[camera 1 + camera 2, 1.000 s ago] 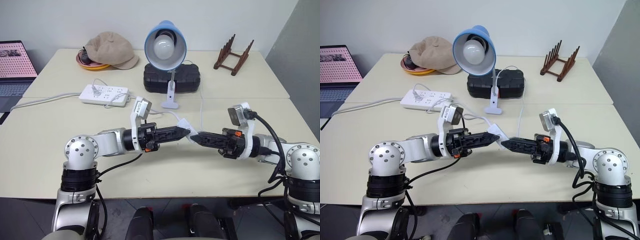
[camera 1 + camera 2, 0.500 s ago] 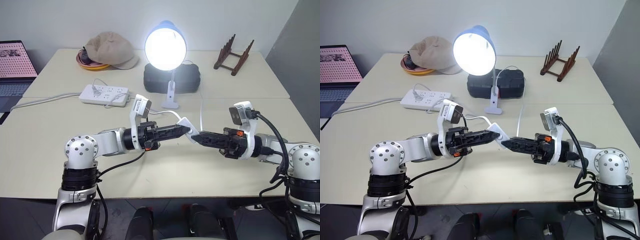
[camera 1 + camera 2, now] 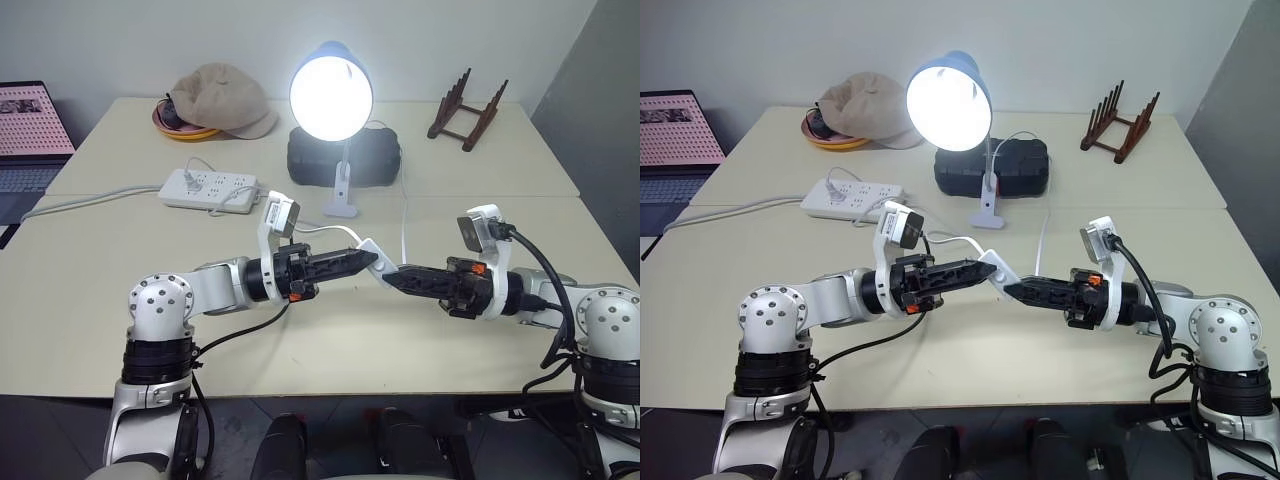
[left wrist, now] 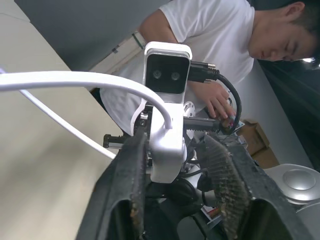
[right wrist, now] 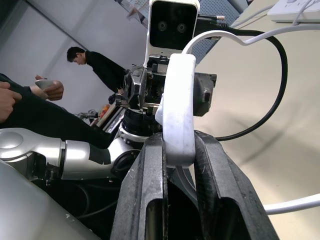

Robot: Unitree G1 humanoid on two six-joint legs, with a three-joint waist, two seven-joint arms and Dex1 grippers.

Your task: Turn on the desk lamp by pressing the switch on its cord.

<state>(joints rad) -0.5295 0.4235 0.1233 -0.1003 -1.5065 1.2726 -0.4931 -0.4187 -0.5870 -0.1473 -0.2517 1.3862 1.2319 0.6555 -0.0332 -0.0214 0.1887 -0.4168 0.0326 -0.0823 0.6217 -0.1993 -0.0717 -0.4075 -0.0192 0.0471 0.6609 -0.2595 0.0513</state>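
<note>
Right claw: right gripper (image 5: 177,150) clamped tight on the switch (image 5: 178,107), both black fingers (image 5: 147,195) pressed flat on its sides.
Left claw: left gripper (image 4: 182,160) part open; one finger (image 4: 131,170) touches the switch's side, the other stands off with a gap.
Arm pose: both forearms roughly level over the near table half, tips meeting at the middle, left gripper from 9 o'clock, right gripper from 3 o'clock.
Switch: held up off the table (image 3: 90,290) between the two tips, at 6 o'clock from the desk lamp.
Cord: the cord (image 3: 404,222) runs from the switch toward 12 o'clock, to the lamp's base.
Desk lamp: the desk lamp (image 3: 331,92) stands at 12 o'clock, bulb glowing bright, clip base on the table in front of a black case (image 3: 375,155).
Surroundings: power strip (image 3: 208,188) at 10 o'clock, hat (image 3: 220,98) beyond it, wooden rack (image 3: 466,112) at 2 o'clock, laptop (image 3: 30,130) far at 9 o'clock.
Open room: bare tabletop under both arms and to the near edge.
Onlookers: a person in a white shirt (image 4: 210,35) in the left wrist view; another in dark clothes (image 5: 97,67) in the right wrist view.
</note>
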